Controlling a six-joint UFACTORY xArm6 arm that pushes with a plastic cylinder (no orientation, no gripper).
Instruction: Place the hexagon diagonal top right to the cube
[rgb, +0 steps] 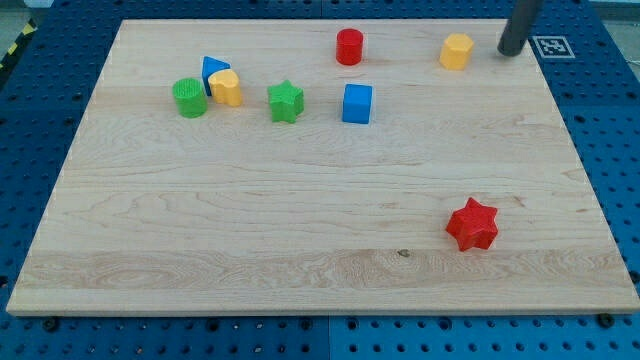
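The yellow hexagon (456, 51) stands near the view's top right of the wooden board (300, 230). The blue cube (357, 104) stands below and to the left of it, near the top centre. My tip (510, 51) rests on the board just to the right of the yellow hexagon, a small gap between them. The rod rises out of the view's top edge.
A red cylinder (349, 47) stands above the blue cube. A green star (285, 102) lies left of the cube. Further left are a yellow rounded block (226, 89), a blue block (212, 70) behind it and a green cylinder (189, 98). A red star (472, 224) lies at lower right.
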